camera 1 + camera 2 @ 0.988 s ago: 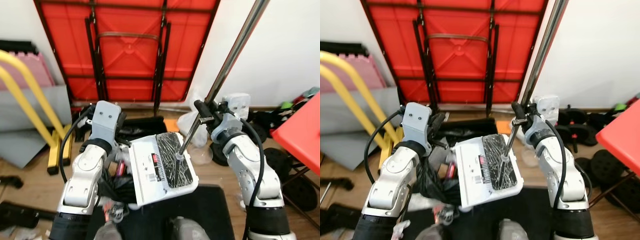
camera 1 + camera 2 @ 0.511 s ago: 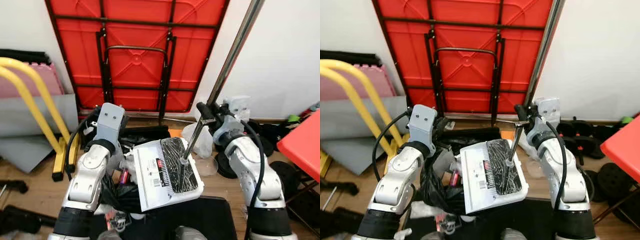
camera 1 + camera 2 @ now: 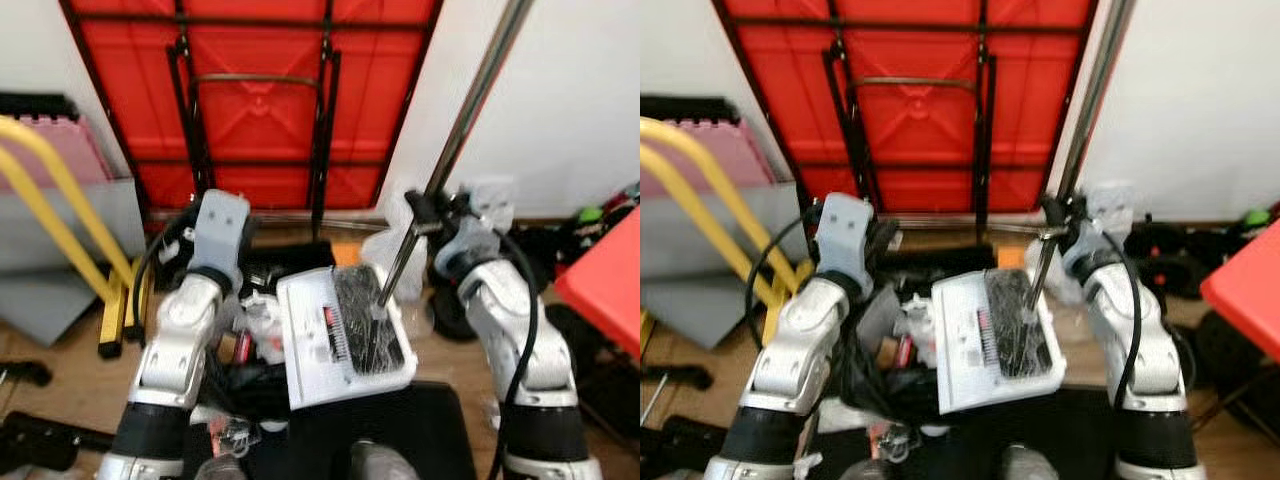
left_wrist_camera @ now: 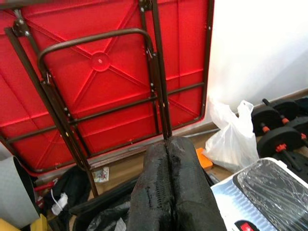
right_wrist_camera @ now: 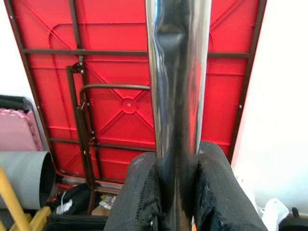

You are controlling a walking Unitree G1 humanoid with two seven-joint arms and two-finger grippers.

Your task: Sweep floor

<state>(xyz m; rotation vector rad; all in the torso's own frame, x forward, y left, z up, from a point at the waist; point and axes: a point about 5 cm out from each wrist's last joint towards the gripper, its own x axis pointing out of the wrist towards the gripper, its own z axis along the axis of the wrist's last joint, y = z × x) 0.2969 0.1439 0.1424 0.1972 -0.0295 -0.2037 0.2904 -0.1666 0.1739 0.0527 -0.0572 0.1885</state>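
Two risks: my right gripper [image 5: 175,192], clenched around the broom pole [image 3: 470,110], could swing it into the red table [image 3: 250,90] at 12 o'clock, while my left gripper [image 4: 168,187] stays pressed shut and empty

A red folded table [image 3: 255,100] leans on the white wall [image 3: 580,90] — wooden floor [image 3: 60,370] (cluttered) below.

Nothing here can be read. The white dustpan [image 3: 340,335] just below my right gripper's [image 3: 418,205] fingers carries a small red sticker [image 3: 327,319] and a barcode-like strip of black bars [image 3: 342,345], but both are too blurred for me to make out any letters or numbers.
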